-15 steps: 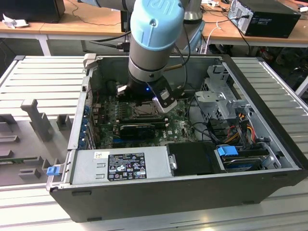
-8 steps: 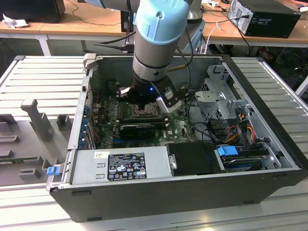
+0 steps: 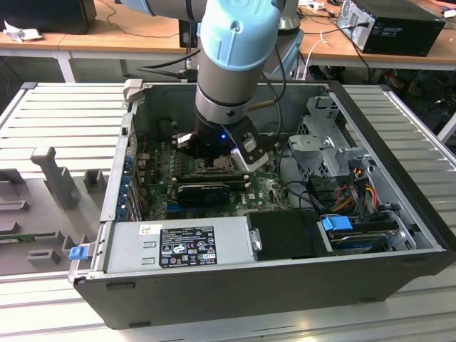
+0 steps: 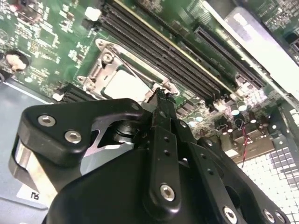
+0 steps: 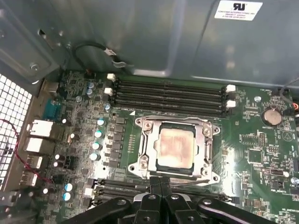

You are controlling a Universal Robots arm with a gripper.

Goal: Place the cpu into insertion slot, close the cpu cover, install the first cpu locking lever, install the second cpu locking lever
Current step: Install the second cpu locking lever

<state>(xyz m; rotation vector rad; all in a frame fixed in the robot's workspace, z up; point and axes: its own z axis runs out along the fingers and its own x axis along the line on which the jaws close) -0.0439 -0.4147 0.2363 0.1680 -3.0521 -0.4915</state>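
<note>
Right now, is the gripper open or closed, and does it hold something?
Gripper: closed, fingertips together at the cpu cover's edge, holding nothing visible.

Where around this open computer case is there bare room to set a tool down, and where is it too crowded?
Free: the ribbed grey table on the exterior view's left of the case, and the strip on its right. Crowded: inside, the gripper hangs beside the cpu under its cover, memory slots on the far side, cables by the drive cage.
</note>
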